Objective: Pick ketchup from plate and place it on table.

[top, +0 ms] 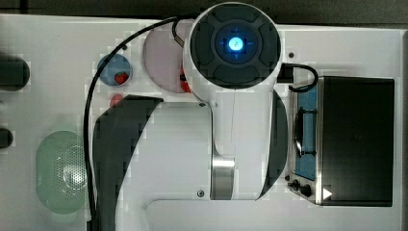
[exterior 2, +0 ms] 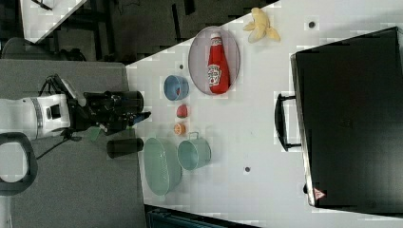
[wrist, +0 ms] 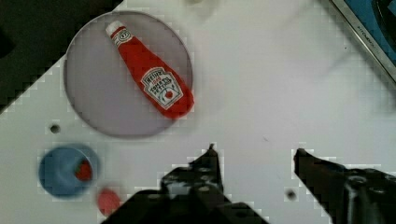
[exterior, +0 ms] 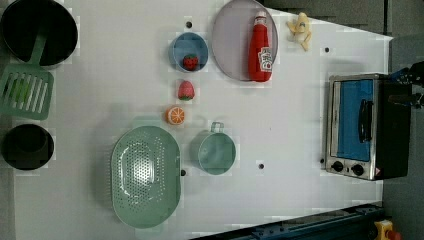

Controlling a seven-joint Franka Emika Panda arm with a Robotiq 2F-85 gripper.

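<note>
Counted on the worktop (exterior: 300,130): one ketchup bottle (exterior: 261,47), one plate (exterior: 232,45), two strawberries (exterior: 190,62) (exterior: 185,90), one orange slice (exterior: 175,115), one banana (exterior: 300,29), one toaster oven (exterior: 362,127), two black bowls (exterior: 40,30) (exterior: 27,146).

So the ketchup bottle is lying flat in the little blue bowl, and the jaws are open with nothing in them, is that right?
Not quite. The ketchup lies flat on the plate, as the left view shows; the blue bowl holds a strawberry. The gripper is open and empty.
</note>
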